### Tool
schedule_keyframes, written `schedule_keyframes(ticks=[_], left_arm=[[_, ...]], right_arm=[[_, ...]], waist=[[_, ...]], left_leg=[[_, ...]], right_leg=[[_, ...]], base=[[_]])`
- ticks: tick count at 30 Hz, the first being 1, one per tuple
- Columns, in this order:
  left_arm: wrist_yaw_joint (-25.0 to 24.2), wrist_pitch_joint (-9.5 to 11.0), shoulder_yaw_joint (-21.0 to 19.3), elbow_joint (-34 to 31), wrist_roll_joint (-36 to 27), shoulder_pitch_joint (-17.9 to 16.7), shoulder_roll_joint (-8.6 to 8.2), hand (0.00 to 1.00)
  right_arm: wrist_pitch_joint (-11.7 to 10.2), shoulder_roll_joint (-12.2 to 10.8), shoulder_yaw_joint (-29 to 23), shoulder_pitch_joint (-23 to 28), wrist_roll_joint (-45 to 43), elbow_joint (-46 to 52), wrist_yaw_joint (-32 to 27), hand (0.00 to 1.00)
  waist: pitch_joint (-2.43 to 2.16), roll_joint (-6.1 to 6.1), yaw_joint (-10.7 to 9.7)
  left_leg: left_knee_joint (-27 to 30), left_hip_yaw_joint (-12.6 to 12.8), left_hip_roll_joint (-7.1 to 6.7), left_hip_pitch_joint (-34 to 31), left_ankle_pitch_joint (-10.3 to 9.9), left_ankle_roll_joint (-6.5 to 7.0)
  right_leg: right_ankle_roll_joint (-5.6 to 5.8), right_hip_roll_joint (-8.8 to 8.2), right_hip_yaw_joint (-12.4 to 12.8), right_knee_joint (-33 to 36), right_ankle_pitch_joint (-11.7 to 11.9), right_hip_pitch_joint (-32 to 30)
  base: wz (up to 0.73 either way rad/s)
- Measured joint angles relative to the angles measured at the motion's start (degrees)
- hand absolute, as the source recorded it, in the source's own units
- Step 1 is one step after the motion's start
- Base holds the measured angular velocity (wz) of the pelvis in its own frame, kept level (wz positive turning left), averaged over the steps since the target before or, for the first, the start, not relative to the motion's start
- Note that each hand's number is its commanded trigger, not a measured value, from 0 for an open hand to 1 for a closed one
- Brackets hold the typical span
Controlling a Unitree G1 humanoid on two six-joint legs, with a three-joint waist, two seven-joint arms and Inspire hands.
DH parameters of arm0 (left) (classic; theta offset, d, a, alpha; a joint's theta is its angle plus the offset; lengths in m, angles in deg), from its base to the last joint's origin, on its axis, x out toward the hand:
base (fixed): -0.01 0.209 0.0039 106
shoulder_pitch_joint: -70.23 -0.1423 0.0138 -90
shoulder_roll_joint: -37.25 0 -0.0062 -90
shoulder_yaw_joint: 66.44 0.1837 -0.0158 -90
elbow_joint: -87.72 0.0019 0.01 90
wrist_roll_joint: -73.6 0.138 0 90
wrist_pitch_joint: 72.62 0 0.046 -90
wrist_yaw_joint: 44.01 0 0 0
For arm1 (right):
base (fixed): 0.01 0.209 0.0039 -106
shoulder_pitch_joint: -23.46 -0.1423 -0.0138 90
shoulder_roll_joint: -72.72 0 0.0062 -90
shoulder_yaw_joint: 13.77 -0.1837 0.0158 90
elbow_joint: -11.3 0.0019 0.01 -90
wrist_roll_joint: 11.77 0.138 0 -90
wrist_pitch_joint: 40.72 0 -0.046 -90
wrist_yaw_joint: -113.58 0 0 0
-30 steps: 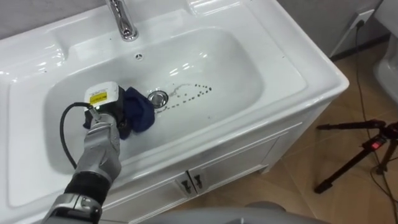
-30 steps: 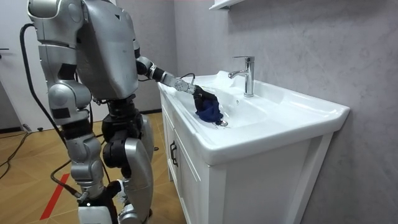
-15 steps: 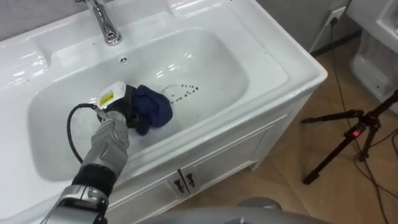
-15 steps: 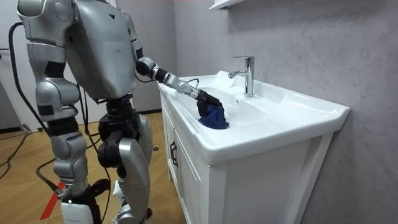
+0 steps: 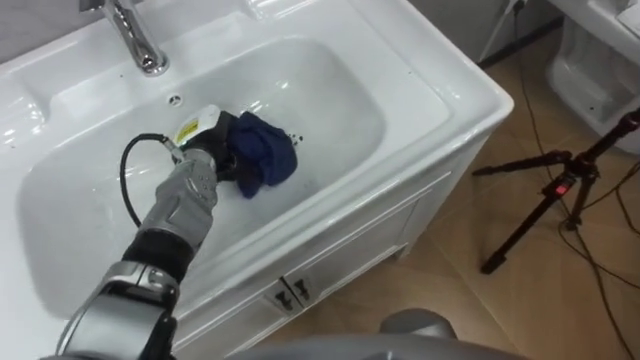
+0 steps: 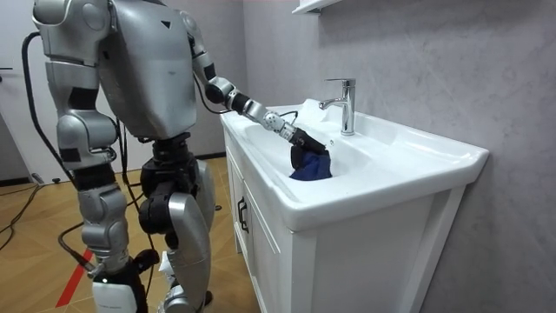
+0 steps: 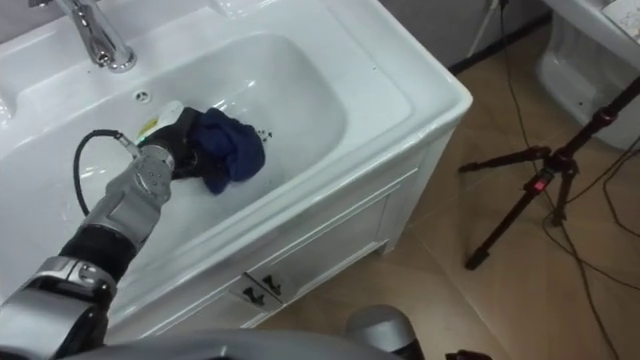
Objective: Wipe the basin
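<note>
White ceramic basin [image 5: 340, 75], one long bowl sunk in a flat surround, on a white cabinet [image 5: 330, 250] with two small door pulls. The robot stands at the cabinet's front, by the end away from the wall. Its left arm reaches over the rim and down into the bowl.

Black tripod [image 5: 560, 190] on the wood floor beyond the basin's right end, well apart from the work.

Chrome tap [image 5: 135, 40] at the back edge, no water running that I can see.

Dark blue cloth [image 5: 265, 160] bunched on the floor of the bowl near its middle. In the room view it bulges below the hand, against the ceramic.

Left hand [image 5: 205, 140] just behind the cloth, the fingers curled into the bundle and pinching it, pressed down on the bowl.

Dark specks [image 5: 297, 138], a few, on the ceramic just beside the cloth's right edge.

Progress, as I judge it:
- The wipe is under way, about mid-task.
- The cloth is working the middle of the bowl, and the ceramic to its left looks clean.
- The specks are not yet cleared, so that patch comes next.
- I see no sign either way on the bowl's right end, its sloping walls or the rim. I count them as left to do.
</note>
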Motion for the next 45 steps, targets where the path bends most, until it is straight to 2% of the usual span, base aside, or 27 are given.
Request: schedule_keyframes(ticks=[4, 8, 10, 14, 16, 20, 28, 29, 34, 39, 40, 42, 45], left_arm=[[-0.61, 0.01, 0.98, 0.29, -4.97, 3.04, -0.39, 1.00], [-0.64, -0.02, 1.49, 0.20, -5.51, 4.37, -0.18, 1.00], [-1.27, -0.90, 1.68, -1.25, -5.48, 5.20, 0.28, 1.00], [-1.83, -1.48, 3.27, -3.23, -5.68, 8.66, 0.99, 1.00], [-1.84, -1.50, 3.24, -4.16, -7.84, 10.61, 1.12, 1.00], [-1.84, -1.50, 3.01, -6.89, -7.27, 11.08, 2.61, 1.00], [-1.84, -1.51, 3.03, -6.90, -7.38, 12.47, 2.61, 1.00], [-1.85, -1.51, 3.04, -6.89, -7.24, 12.47, 2.61, 1.00], [-2.70, -1.54, 3.02, -6.07, -4.13, 12.36, 2.89, 1.00], [-2.79, -1.00, 2.65, -3.70, -3.18, 11.16, 3.05, 1.00], [-2.79, -0.99, 2.65, -2.38, -3.18, 10.26, 3.05, 1.00], [-2.79, -0.93, 2.50, -0.31, -2.65, 8.01, 3.00, 1.00], [-2.66, -1.04, 0.79, 2.75, -0.69, 2.71, 2.93, 1.00]], right_arm=[[0.31, -0.03, 0.16, 0.04, 0.16, -0.56, 0.53, 0.00], [1.41, -0.14, 0.21, 0.56, 0.48, -0.26, 1.31, 0.00], [1.56, -0.15, 0.08, 0.60, 0.47, -0.26, 1.65, 0.00], [1.91, -0.10, 0.15, 0.66, 0.86, -0.44, 1.62, 0.00], [1.90, 0.00, 0.51, 1.05, 1.98, -0.61, 1.27, 0.00], [1.89, 0.02, 0.28, 2.12, 2.59, -0.72, 0.96, 0.00], [1.89, 0.08, -0.09, 3.72, 2.67, -0.28, 0.40, 0.00], [1.89, 0.08, -0.13, 3.70, 2.62, -0.27, 0.41, 0.00], [1.94, 0.08, -0.74, 3.56, 2.27, 0.18, 1.10, 0.00], [1.97, 0.06, -1.13, 3.53, 1.92, -0.01, 1.12, 0.00], [1.99, 0.08, -1.11, 3.55, 2.04, -0.05, 1.09, 0.00], [1.99, 0.01, -1.07, 3.64, 2.63, 0.02, 1.13, 0.00], [2.26, -0.04, -1.07, 3.79, 2.46, 0.46, 1.23, 0.00]], waist=[[0.44, 0.98, -1.68], [0.36, 1.46, -2.23], [0.31, 1.45, -2.65], [0.25, 1.57, -2.66], [0.21, 1.83, -2.32], [0.24, 2.67, -2.37], [0.44, 2.67, -2.57], [0.45, 2.68, -2.57], [1.18, 1.85, -2.13], [1.25, 1.52, -1.97], [1.09, 1.68, -1.90], [1.07, 1.67, -1.24], [0.85, 1.36, -0.61]], left_leg=[[0.01, 1.32, 0.05, 0.10, 0.00, 0.00], [0.01, 1.69, 0.01, 0.10, 0.00, 0.00], [0.02, 1.69, 0.02, -0.37, 0.00, 0.00], [0.07, 1.64, 0.04, -1.19, 0.00, 0.00], [0.07, 2.15, 0.07, -0.84, 0.00, 0.00], [0.08, 2.79, 0.18, -0.32, 0.00, 0.00], [0.02, 2.95, 0.19, -0.23, 0.00, 0.00], [0.02, 3.03, 0.19, -0.23, 0.00, 0.00], [-0.04, 3.22, 0.20, 0.09, 0.00, 0.00], [-0.11, 3.60, 0.20, 0.21, 0.00, 0.00], [-0.09, 3.66, 0.20, 0.30, 0.00, 0.00], [-0.09, 3.76, 0.26, 0.52, 0.00, -0.01], [-0.08, 4.09, 0.39, 0.75, 0.00, -0.01]], right_leg=[[-0.01, 0.13, 0.92, 0.04, 0.02, -0.03], [-0.01, 0.23, 1.62, 0.11, 0.01, -0.29], [0.02, 0.25, 1.73, 0.06, 0.13, -0.86], [0.11, 0.26, 1.74, 0.02, 0.49, -1.71], [0.08, 0.39, 2.30, 0.13, 0.51, -1.60], [-0.05, 0.69, 3.11, 0.13, 0.67, -1.61], [-0.05, 0.75, 3.30, 0.13, 0.86, -1.63], [-0.05, 0.76, 3.34, 0.14, 0.87, -1.64], [-0.01, 1.16, 4.66, 0.72, 0.84, -1.64], [0.02, 1.27, 4.92, 0.82, 0.82, -1.73], [0.02, 1.29, 4.92, 0.95, 0.82, -1.72], [0.01, 1.41, 5.15, 0.98, 0.82, -1.68], [-0.09, 1.62, 5.49, 1.02, 0.77, -1.63]], base=[[-0.12], [-0.09], [0.00], [0.00], [-0.12], [-0.14], [-0.01], [0.00], [-0.09], [-0.03], [-0.05], [-0.09], [-0.05]])
